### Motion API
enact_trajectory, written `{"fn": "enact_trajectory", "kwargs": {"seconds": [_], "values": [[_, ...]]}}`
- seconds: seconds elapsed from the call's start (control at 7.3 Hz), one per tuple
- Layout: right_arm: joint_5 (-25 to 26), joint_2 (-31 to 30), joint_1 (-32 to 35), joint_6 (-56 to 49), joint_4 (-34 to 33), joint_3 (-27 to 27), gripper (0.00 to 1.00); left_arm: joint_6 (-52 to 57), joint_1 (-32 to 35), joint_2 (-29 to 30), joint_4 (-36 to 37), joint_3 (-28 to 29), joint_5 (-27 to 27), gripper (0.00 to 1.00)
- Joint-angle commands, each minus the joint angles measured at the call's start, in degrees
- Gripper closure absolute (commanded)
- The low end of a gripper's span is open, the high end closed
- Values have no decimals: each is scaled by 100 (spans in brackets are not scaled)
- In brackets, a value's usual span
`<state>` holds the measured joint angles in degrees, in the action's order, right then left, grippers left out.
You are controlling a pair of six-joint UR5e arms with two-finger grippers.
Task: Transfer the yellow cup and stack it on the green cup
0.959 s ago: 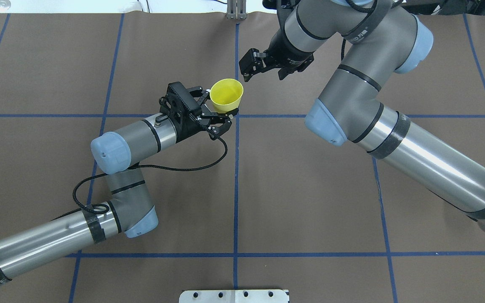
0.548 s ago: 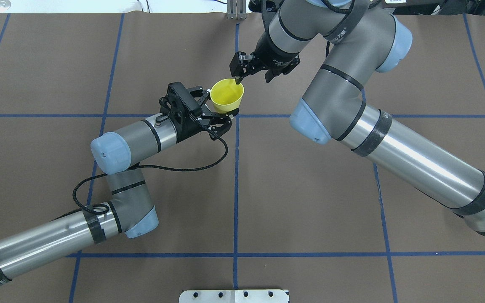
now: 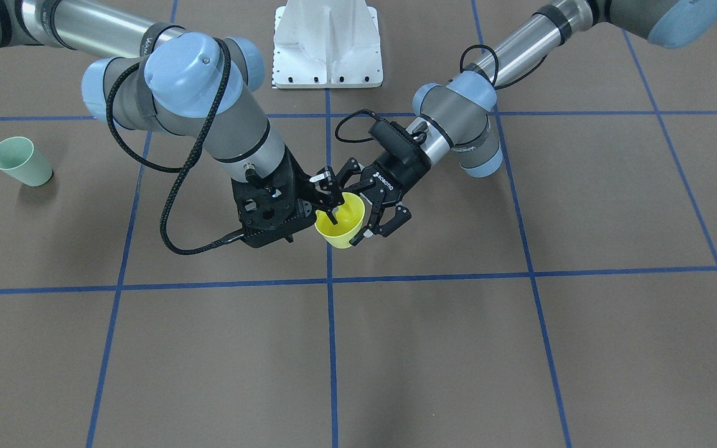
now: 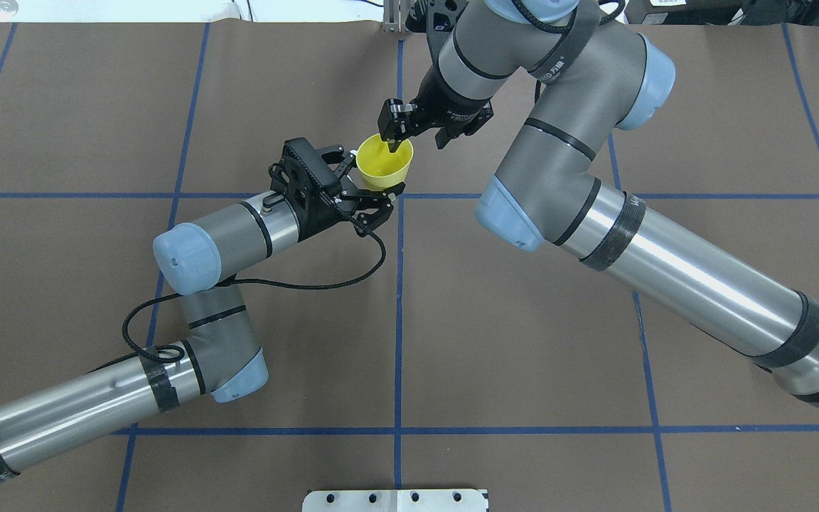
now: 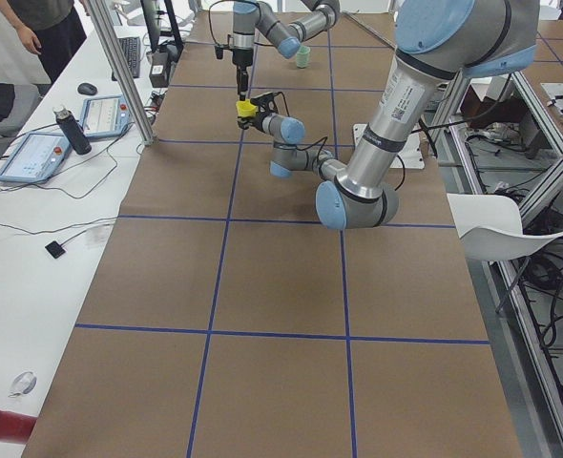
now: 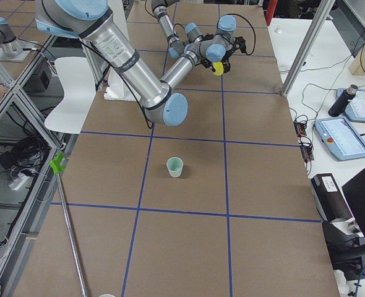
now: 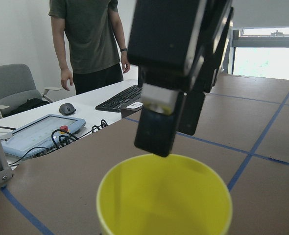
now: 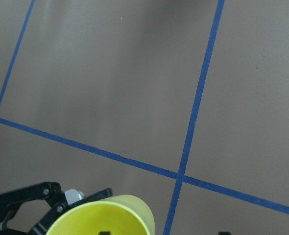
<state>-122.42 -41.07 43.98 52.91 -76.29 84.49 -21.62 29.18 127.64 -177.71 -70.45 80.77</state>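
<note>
Right hand [image 4: 414,135]: released, jaws spread. One finger [image 4: 389,144] reaches down inside the mouth of the yellow cup [image 3: 341,234]; the other finger stands outside the wall. One second ago this hand was clear of the cup, on its far side; half a second ago the finger was just at the rim. It has since come further over and lower.

Left hand [image 4: 375,175]: clenched on the yellow cup, gripping its lower body from the side, mouth upward, raised above the counter [image 4: 509,370]. Position of hand and cup is unchanged across the earlier frames.

Green cup [image 3: 21,162]: upright on the counter, well apart from both hands, on the right arm's side. Not touched.
</note>
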Motion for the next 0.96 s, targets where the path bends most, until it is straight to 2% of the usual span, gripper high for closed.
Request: {"fn": "enact_trajectory", "kwargs": {"seconds": [0.0, 0.14, 0.27, 0.41, 0.55, 0.82], "values": [[26, -7, -74, 9, 0, -3, 42, 0, 0, -2, 0, -4, 0, 50], [26, -7, -92, 17, 8, 6, 53, 0, 0, 6, 0, -4, 0, 50], [17, -7, -100, 26, 9, 15, 70, 0, 0, -2, 0, -4, 9, 50], [17, -7, -101, 26, 9, 24, 79, 0, 0, -2, 0, -4, 0, 50], [17, -7, -101, 26, 9, 32, 87, 0, 0, -2, -9, -4, 9, 50], [17, -7, -101, 26, 9, 32, 94, 0, 0, -11, -18, -4, 9, 50]]}}
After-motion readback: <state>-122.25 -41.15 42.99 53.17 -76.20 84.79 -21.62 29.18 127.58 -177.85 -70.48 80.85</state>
